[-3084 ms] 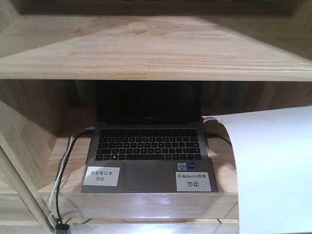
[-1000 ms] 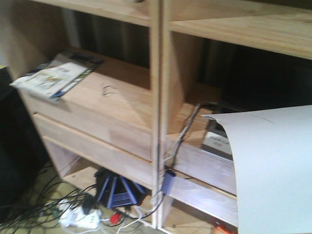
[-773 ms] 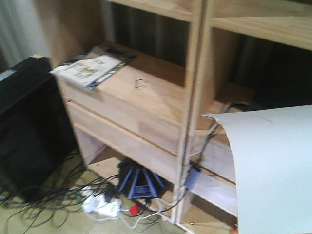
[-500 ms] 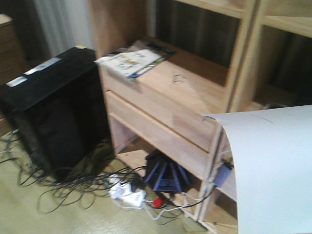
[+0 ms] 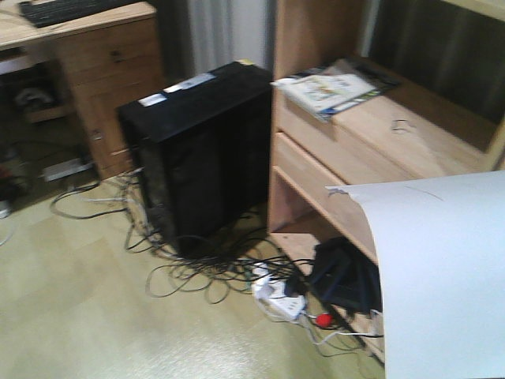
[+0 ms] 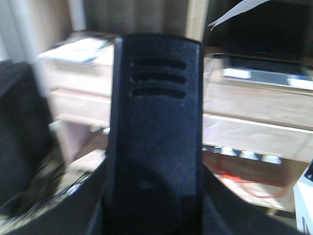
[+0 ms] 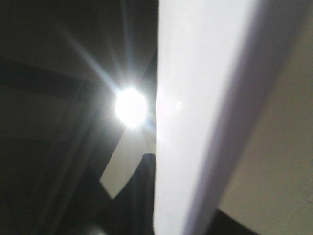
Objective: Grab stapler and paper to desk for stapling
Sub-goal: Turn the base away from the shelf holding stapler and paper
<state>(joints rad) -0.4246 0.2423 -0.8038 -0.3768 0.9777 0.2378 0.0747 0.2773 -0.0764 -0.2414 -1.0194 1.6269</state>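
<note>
In the left wrist view the black stapler [image 6: 155, 98] stands upright and fills the middle, with my left gripper [image 6: 154, 208] shut on its lower part. The white paper [image 5: 442, 276] hangs curved at the lower right of the front view. In the right wrist view the paper [image 7: 195, 98] runs edge-on up the frame, and my right gripper [image 7: 155, 196] is shut on it; one dark finger [image 7: 142, 191] shows on its left, the other at the bottom on its right. The desk [image 5: 126, 13] is at the far upper left, with a dark keyboard [image 5: 63, 8] on top.
A black computer tower [image 5: 197, 150] stands on the floor between desk and wooden shelf unit [image 5: 371, 134]. Magazines [image 5: 327, 88] lie on the shelf. Tangled cables and a white power strip [image 5: 280, 300] cover the floor. A laptop [image 6: 266, 73] sits on a shelf.
The front view has swung left, from the laptop shelf past the magazines to the tower and desk. The paper keeps its place at the lower right of the view.
</note>
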